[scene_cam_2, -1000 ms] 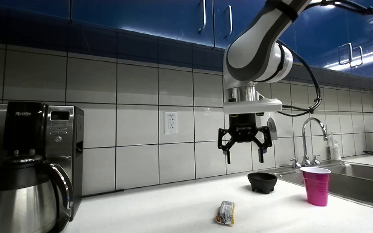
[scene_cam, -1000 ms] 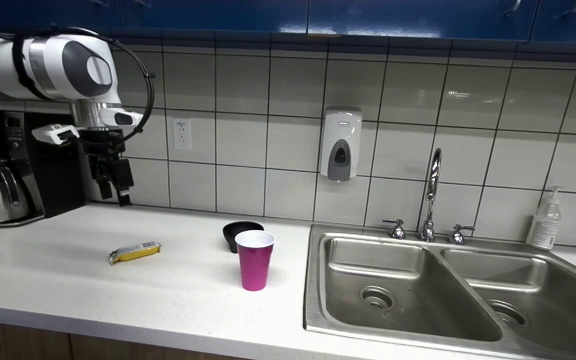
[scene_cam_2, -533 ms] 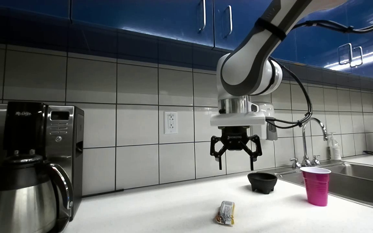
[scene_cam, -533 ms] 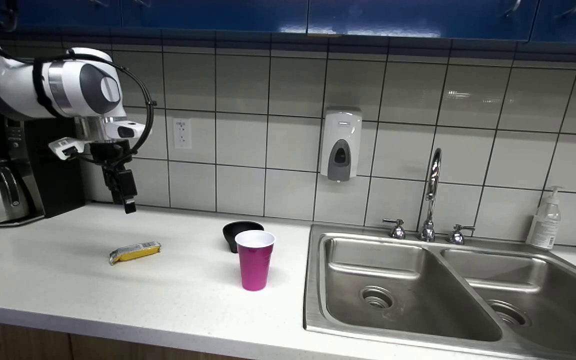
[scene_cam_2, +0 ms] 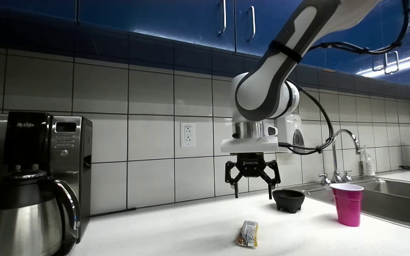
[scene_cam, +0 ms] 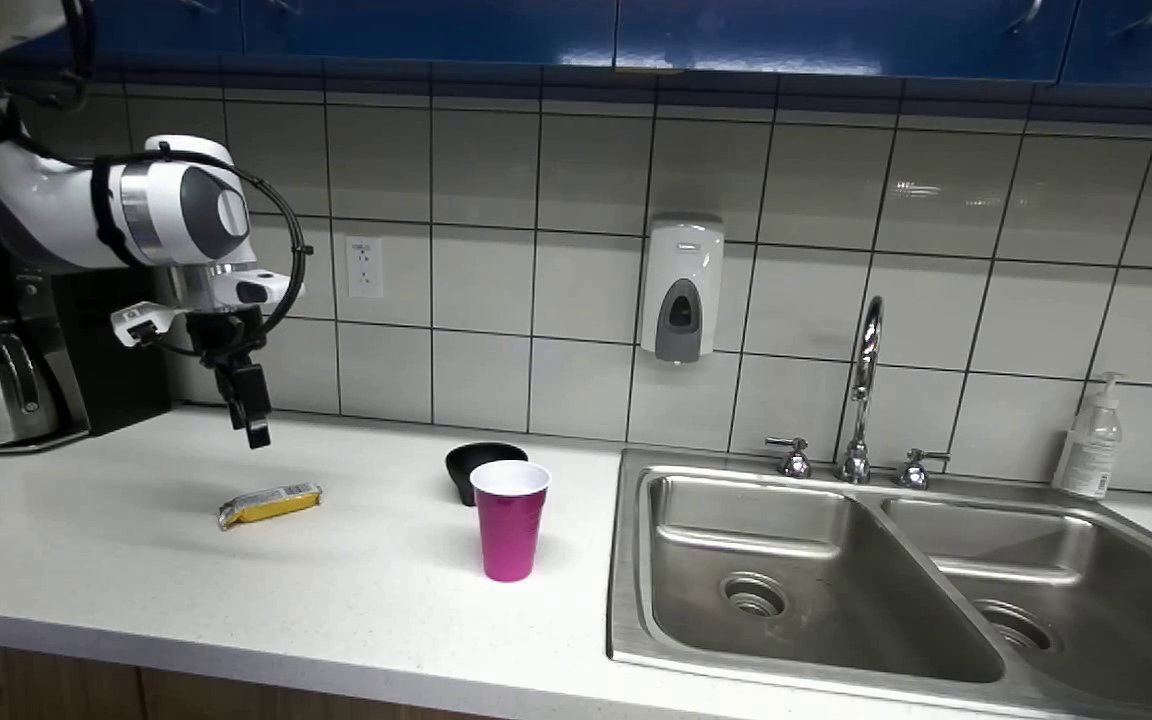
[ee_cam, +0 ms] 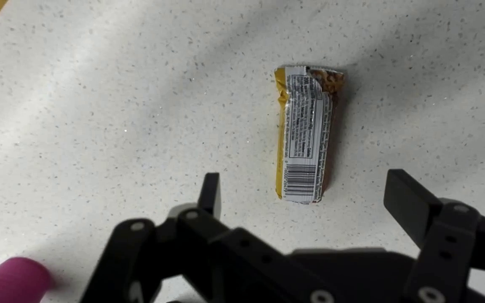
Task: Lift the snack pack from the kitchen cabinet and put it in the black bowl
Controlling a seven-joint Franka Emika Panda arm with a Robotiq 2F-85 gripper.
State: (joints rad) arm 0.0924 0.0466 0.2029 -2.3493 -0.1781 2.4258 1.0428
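The snack pack (scene_cam: 271, 507), yellow and silver with a barcode, lies flat on the white countertop of the kitchen cabinet (scene_cam: 136, 580). It also shows in an exterior view (scene_cam_2: 249, 233). In the wrist view the snack pack (ee_cam: 303, 139) points lengthwise away from the jaws, its near end between the fingertips in the picture. My gripper (scene_cam_2: 253, 197) is open and empty, pointing down, above the counter and apart from the pack. The black bowl (scene_cam_2: 288, 202) stands on the counter; in an exterior view the bowl (scene_cam: 471, 466) is partly hidden behind the pink cup. Its inside is mostly hidden.
The pink cup (scene_cam: 510, 530) stands upright near the bowl and shows at a corner of the wrist view (ee_cam: 13, 282). A steel double sink (scene_cam: 626, 570) lies beyond the cup. A coffee maker (scene_cam_2: 71, 149) stands at the counter's far end. The tiled wall (scene_cam_2: 151, 177) is behind.
The arm has come down, bringing the open gripper lower toward the counter and nearer the snack pack. The pack, bowl and cup have not moved.
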